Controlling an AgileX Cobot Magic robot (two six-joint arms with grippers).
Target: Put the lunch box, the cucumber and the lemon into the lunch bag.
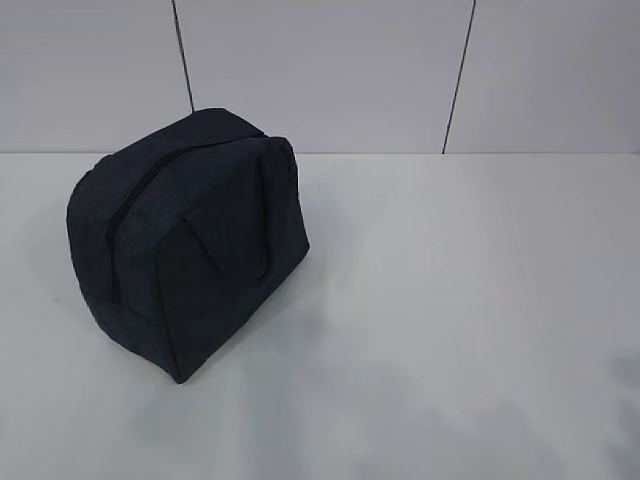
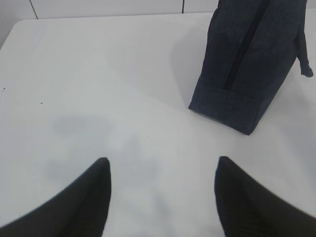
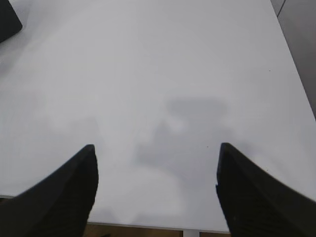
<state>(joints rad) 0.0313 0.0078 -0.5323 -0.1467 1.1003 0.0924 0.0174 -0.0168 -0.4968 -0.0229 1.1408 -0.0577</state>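
The dark navy lunch bag (image 1: 190,240) stands on the left half of the white table (image 1: 450,300), its zipper seam running up its near-left face and a strap handle lying on its side. The left wrist view shows the lunch bag (image 2: 252,64) at upper right, well ahead of my left gripper (image 2: 163,165), which is open over bare table. My right gripper (image 3: 157,150) is open too, above the table's near edge, with one corner of the lunch bag (image 3: 7,22) at far upper left. Lunch box, cucumber and lemon are out of view. Neither gripper appears in the exterior view.
A pale panelled wall (image 1: 330,70) with dark seams rises behind the table. The table's right edge (image 3: 296,74) and near edge (image 3: 158,229) show in the right wrist view, with floor beyond.
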